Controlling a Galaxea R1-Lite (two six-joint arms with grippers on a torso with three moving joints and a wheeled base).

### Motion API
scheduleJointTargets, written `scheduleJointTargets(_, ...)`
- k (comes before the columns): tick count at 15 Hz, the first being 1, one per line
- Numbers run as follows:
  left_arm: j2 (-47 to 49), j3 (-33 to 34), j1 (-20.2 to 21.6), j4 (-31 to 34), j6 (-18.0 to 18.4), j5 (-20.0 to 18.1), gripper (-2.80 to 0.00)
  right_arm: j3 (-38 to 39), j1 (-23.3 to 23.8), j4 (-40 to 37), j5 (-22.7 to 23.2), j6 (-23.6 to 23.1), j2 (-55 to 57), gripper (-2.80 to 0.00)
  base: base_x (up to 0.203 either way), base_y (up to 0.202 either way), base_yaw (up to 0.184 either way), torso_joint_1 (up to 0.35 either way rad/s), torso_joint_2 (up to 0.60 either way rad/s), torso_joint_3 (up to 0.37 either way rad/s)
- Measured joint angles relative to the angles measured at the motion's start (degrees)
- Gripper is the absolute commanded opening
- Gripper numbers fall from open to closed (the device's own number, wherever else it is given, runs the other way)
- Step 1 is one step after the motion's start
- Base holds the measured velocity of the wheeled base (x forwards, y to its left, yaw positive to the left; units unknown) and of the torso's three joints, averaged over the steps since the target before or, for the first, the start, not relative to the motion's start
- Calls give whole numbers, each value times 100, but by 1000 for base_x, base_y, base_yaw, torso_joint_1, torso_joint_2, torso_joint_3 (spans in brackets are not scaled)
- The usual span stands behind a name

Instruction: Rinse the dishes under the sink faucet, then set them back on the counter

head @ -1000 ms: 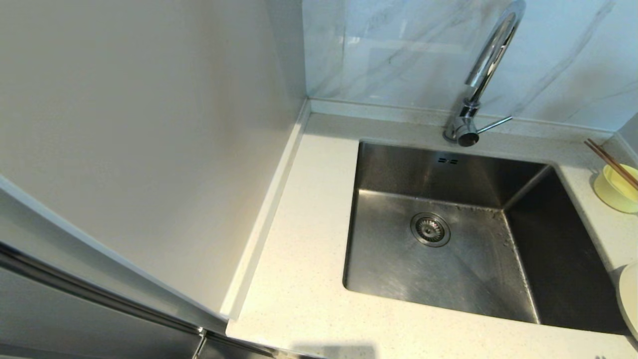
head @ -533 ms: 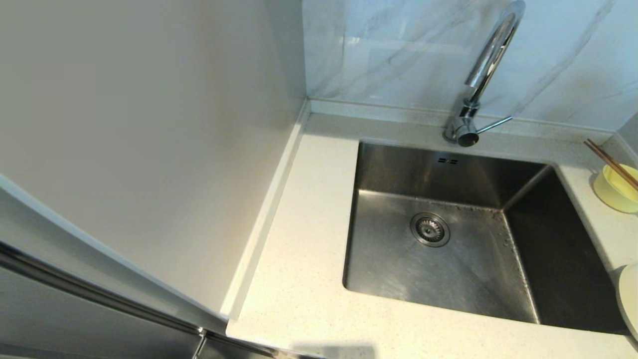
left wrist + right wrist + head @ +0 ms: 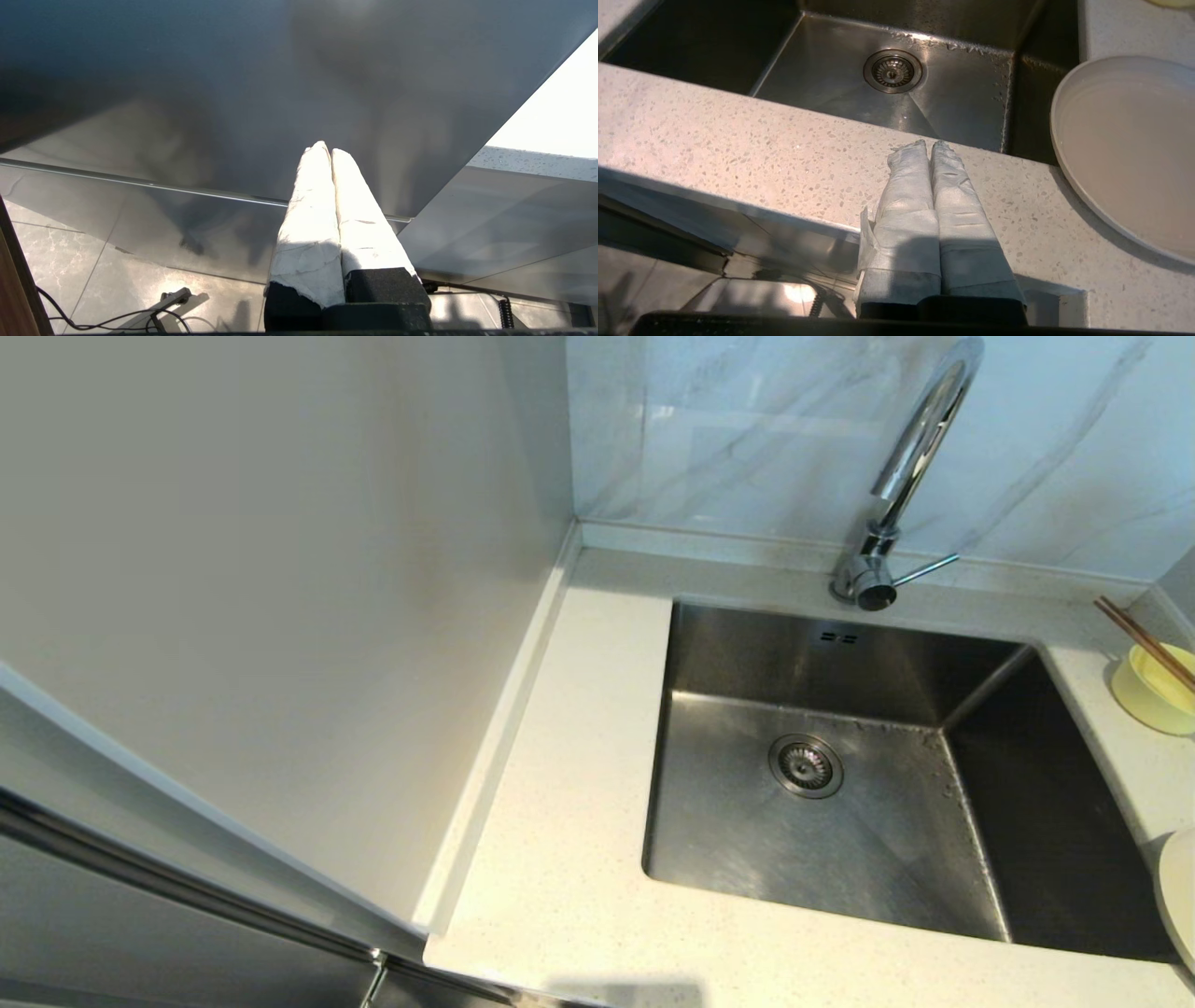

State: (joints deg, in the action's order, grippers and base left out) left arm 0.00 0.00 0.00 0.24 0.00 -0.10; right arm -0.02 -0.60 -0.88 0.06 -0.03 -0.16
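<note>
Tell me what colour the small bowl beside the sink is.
Pale yellow. The bowl shows best in the head view, on the counter with brown chopsticks across it.

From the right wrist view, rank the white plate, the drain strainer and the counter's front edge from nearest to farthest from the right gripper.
1. Counter: its front strip lies just beyond the shut tips of the right gripper.
2. White plate: on the counter off to one side, by the sink's corner.
3. Drain strainer: farthest, down on the sink floor.

Head overlooks sink (image 3: 840, 784), right wrist shares it, left faces cabinet
</note>
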Motion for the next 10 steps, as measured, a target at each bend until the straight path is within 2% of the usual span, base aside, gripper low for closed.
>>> scheduleJointTargets(2,0,0,0,2,1,0,-280,0,0,-2,-169,177,0,-280,0,0,0,0,0,0)
scheduleJointTargets(10,0,0,0,2,0,0,-280,2,0,-11,-199,218,2,-280,0,0,0,0,0,0)
